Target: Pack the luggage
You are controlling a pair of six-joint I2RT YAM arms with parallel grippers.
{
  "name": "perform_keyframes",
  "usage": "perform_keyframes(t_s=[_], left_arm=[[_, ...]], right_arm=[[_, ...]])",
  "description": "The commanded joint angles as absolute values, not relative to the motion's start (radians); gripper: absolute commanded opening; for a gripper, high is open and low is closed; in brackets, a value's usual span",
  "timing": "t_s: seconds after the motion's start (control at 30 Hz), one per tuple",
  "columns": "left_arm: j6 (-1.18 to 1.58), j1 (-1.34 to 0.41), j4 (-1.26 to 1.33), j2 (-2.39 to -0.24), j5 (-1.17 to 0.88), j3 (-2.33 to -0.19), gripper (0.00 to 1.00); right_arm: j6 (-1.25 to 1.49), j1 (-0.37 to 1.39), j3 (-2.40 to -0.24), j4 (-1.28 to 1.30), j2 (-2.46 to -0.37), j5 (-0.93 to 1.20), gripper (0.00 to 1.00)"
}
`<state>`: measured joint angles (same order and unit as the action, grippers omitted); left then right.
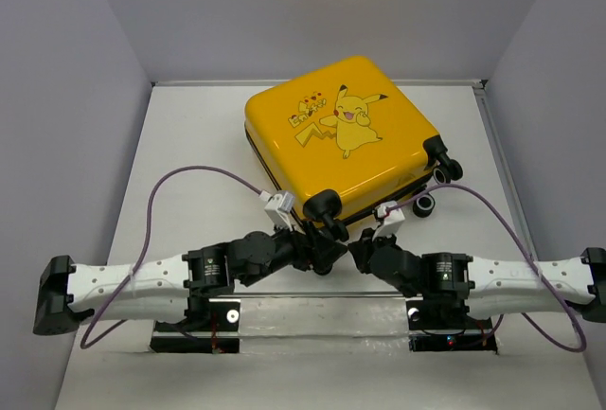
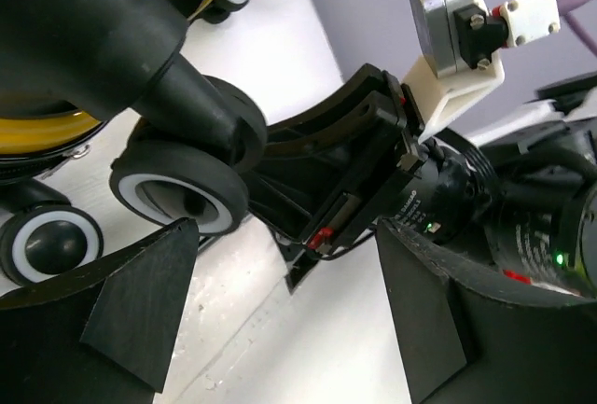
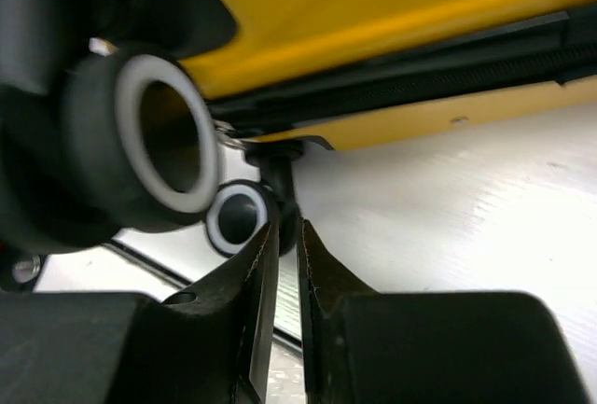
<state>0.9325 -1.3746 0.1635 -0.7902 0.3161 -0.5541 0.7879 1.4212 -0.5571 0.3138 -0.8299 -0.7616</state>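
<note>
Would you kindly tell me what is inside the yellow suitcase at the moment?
The luggage lies flat and closed on the table, so only its printed yellow shell and black zipper seam show. Whatever is inside is hidden.

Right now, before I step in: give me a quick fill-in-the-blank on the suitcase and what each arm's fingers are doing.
1. The luggage lies flat on the table with its printed side facing ____.
2. The left gripper has its fingers wide ____, next to a caster wheel.
3. The right gripper has its fingers nearly ____ on a black tab at the shell's edge.
Missing words: up; open; shut.
</note>
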Motion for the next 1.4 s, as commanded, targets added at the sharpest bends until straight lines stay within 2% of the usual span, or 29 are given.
perform_keyframes(t_s=[0.0, 0.3, 0.53, 0.67, 0.77, 0.87, 0.9, 1.0, 1.17, 1.37], left_arm=[[0.919, -1.378, 0.170, -0.860, 0.392, -0.630, 0.89], [0.907, -1.335, 0.210, -0.963, 0.425, -0.684, 0.88], [0.900, -1.276, 0.268, -1.022, 0.431, -0.699, 0.83], [0.888, -1.250, 0.304, -1.040, 0.445, -0.710, 0.82], [0.873, -1.244, 0.322, -1.055, 0.445, -0.719, 0.80], [0.856, -1.241, 0.348, -1.074, 0.445, -0.724, 0.63], [0.851, -1.239, 0.356, -1.080, 0.446, -0.729, 0.47], [0.818, -1.238, 0.362, -1.098, 0.448, -0.756, 0.28], [0.760, -1.236, 0.365, -1.118, 0.434, -0.813, 0.10], [0.738, -1.224, 0.354, -1.144, 0.411, -0.827, 0.06]], right_arm=[[0.851, 1.425, -0.496, 0.246, -0.830, -0.870, 0.19], [0.678, 1.402, -0.279, -0.194, -0.767, -0.759, 0.23], [0.580, 1.312, -0.183, -0.512, -0.821, -0.594, 0.31], [0.528, 1.281, -0.153, -0.664, -0.863, -0.545, 0.38], [0.502, 1.272, -0.149, -0.766, -0.919, -0.540, 0.40], [0.489, 1.262, -0.143, -0.911, -1.011, -0.543, 0.43], [0.485, 1.262, -0.143, -0.946, -1.061, -0.549, 0.43], [0.476, 1.262, -0.141, -1.105, -1.155, -0.583, 0.44], [0.436, 1.262, -0.107, -1.362, -1.288, -0.647, 0.49], [0.466, 1.262, -0.103, -1.316, -1.296, -0.761, 0.53]])
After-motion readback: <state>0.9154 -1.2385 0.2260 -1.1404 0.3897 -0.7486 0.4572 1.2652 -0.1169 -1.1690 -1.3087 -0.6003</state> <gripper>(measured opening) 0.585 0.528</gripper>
